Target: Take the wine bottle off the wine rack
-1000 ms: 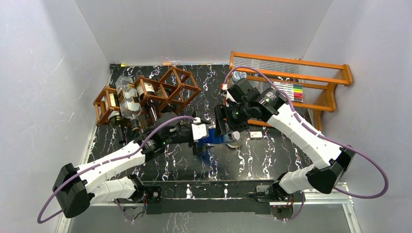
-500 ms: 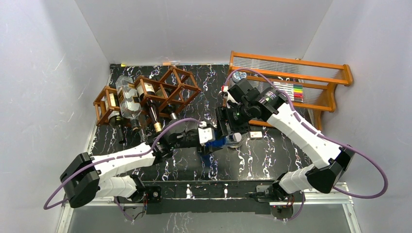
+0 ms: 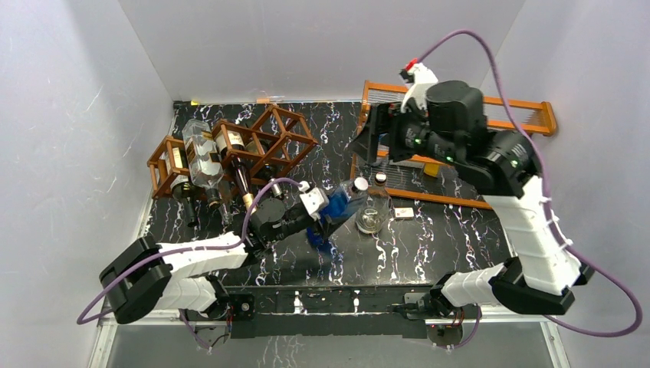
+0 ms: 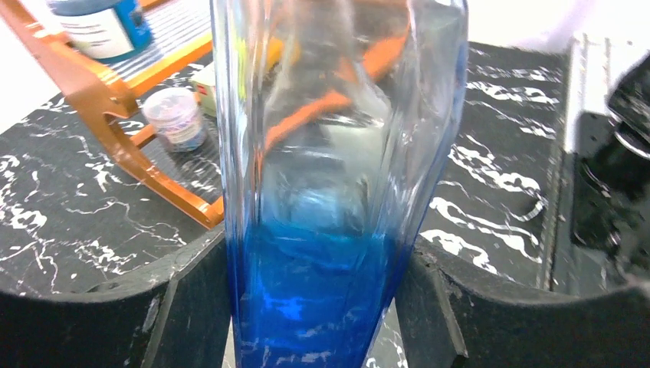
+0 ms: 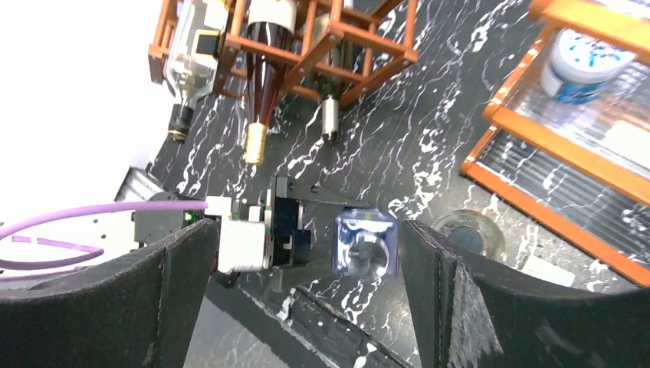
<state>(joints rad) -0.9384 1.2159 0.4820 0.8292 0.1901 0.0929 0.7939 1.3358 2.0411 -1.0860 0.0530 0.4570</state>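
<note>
The wine bottle (image 3: 337, 205) is clear glass with a blue base and stands tilted over the black marbled table, apart from the wine rack. My left gripper (image 3: 326, 218) is shut on its blue lower part (image 4: 329, 192), a finger pressed against each side. The dark brown lattice wine rack (image 3: 260, 146) stands at the back left with other bottles lying in it. My right gripper (image 3: 375, 138) hangs high above the table, open and empty. From there it looks down on the wine bottle's top (image 5: 366, 244) and the wine rack (image 5: 329, 38).
A clear bottle (image 3: 203, 157) and a dark red bottle (image 5: 260, 77) lie in the rack. An orange shelf unit (image 3: 460, 115) stands at the back right with a blue-lidded jar (image 4: 100, 27) on it. A clear glass bottle stands beside the held bottle.
My left gripper closed on the bottle. My right gripper let go of it, opened wide and rose up and back toward the orange shelf. The bottle now tilts up in the left gripper.
</note>
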